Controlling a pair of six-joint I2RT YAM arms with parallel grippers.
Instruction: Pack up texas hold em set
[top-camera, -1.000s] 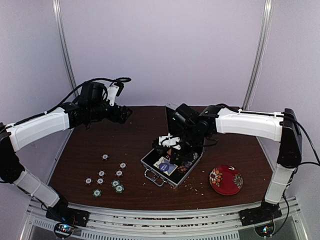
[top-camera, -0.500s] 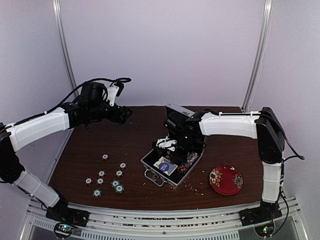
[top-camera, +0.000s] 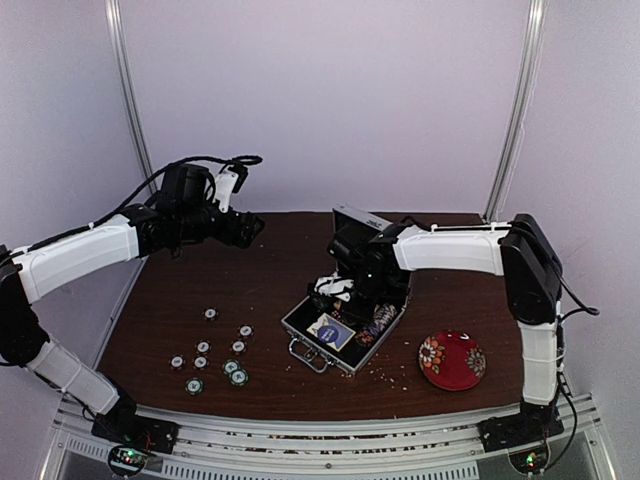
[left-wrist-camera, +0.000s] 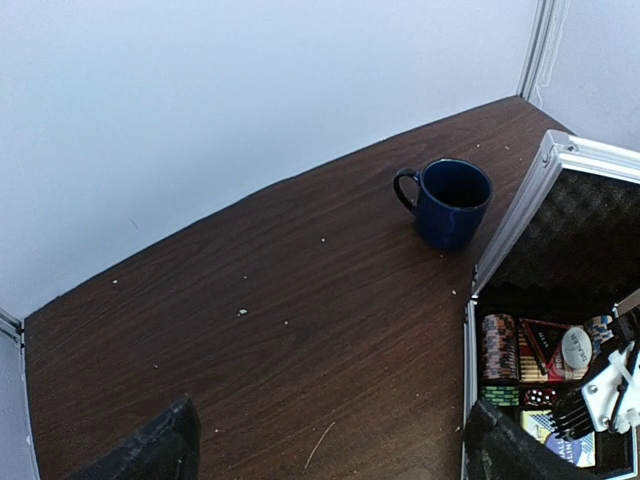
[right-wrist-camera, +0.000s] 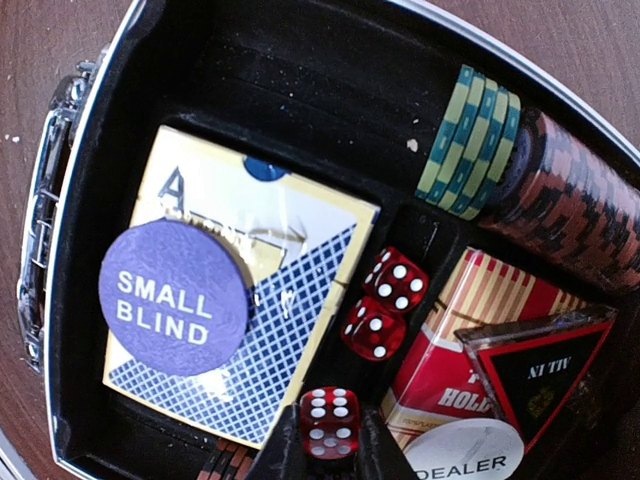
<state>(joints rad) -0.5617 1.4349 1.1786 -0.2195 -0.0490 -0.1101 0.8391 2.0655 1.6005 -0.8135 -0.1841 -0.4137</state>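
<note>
R gripper (right-wrist-camera: 328, 462) nearly closed, tips pinching a red die (right-wrist-camera: 328, 420) inside the case (right-wrist-camera: 60, 240), right by the corner of the blue deck box (right-wrist-camera: 300, 300). Small Blind disc (right-wrist-camera: 172, 297) lies on that box. 2 more dice (right-wrist-camera: 385, 300) sit beside it, then red deck (right-wrist-camera: 450, 350), Dealer disc (right-wrist-camera: 465, 455) and chip row (right-wrist-camera: 540, 180) along one wall. Case sits mid-table w/ lid up. L gripper (left-wrist-camera: 325, 455) spread wide, holding nothing, up over back-left of table (left-wrist-camera: 250, 300), well apart from case. Loose chips (top-camera: 215, 355) lie scattered left of case, mug (left-wrist-camera: 452, 200) behind the lid, bowl (top-camera: 452, 360) to the right of case.
</note>
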